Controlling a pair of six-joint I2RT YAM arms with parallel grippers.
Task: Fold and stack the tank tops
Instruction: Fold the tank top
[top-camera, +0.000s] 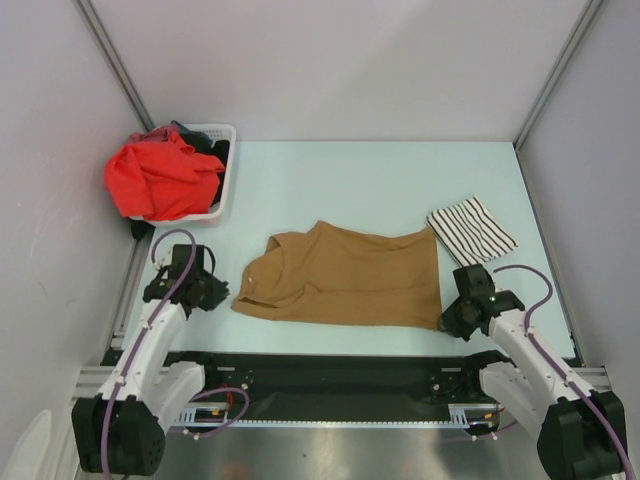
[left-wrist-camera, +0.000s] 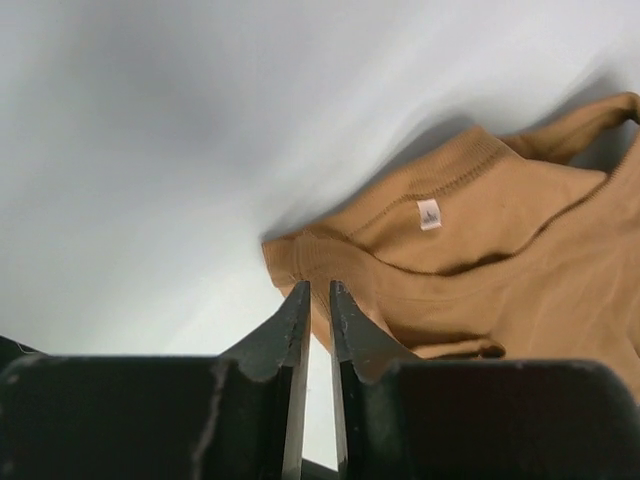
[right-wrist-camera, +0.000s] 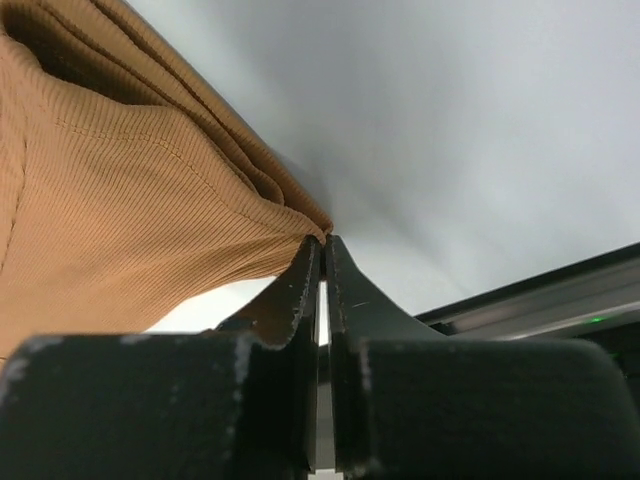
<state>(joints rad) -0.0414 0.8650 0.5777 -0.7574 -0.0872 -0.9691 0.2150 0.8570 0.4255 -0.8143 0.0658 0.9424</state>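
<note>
Both ends of the tan top (top-camera: 345, 275), spread on the counter (top-camera: 350, 180) for folding, are covered: the right hand (right-wrist-camera: 320, 240) is shut beside its hem corner, while the left hand (left-wrist-camera: 318, 288) stands slightly apart at the shoulder, gripping nothing. A white neck tag (left-wrist-camera: 429, 214) is too small to read. Farther right, the striped top (top-camera: 472, 230) lies folded, probably as the stack's base.

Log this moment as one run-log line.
tan tank top: lying mid-table | left gripper: slightly open at its collar end | right gripper: shut beside its corner | striped tank top: folded, right of it
</note>
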